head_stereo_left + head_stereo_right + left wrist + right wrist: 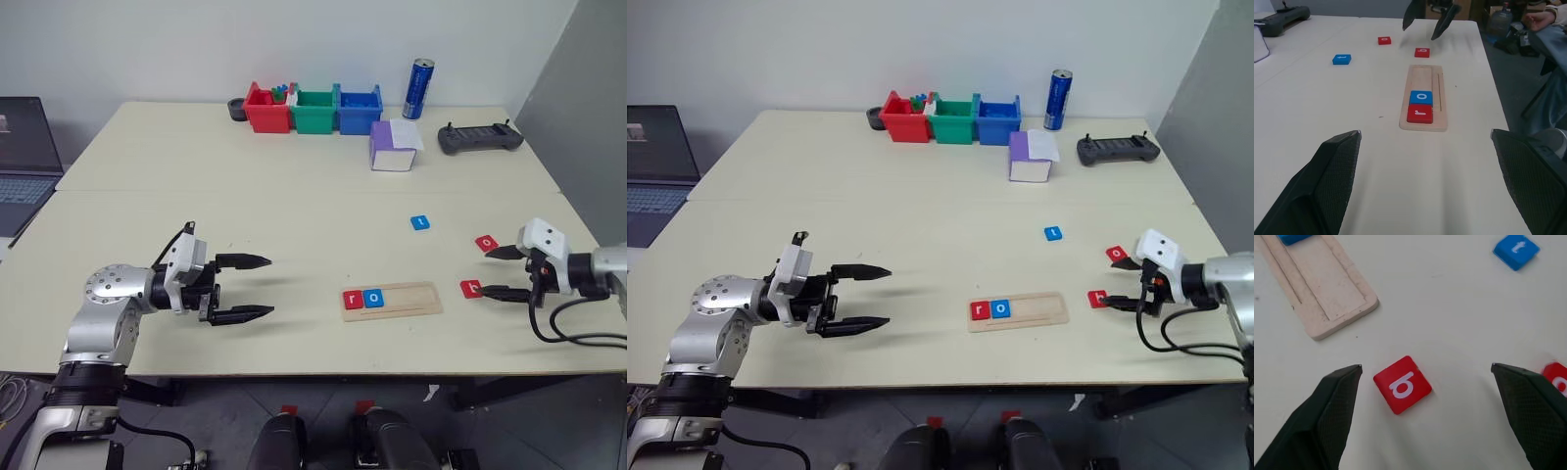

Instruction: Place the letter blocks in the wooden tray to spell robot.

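Table (245,206): wooden tray (407,300), loose letter blocks (420,222), bins (313,110), can (419,88).

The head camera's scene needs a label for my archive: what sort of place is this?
Probably a robotics lab or office workroom: a plain table against a white wall, with a handheld controller and coloured sorting bins on it and a laptop beside it.
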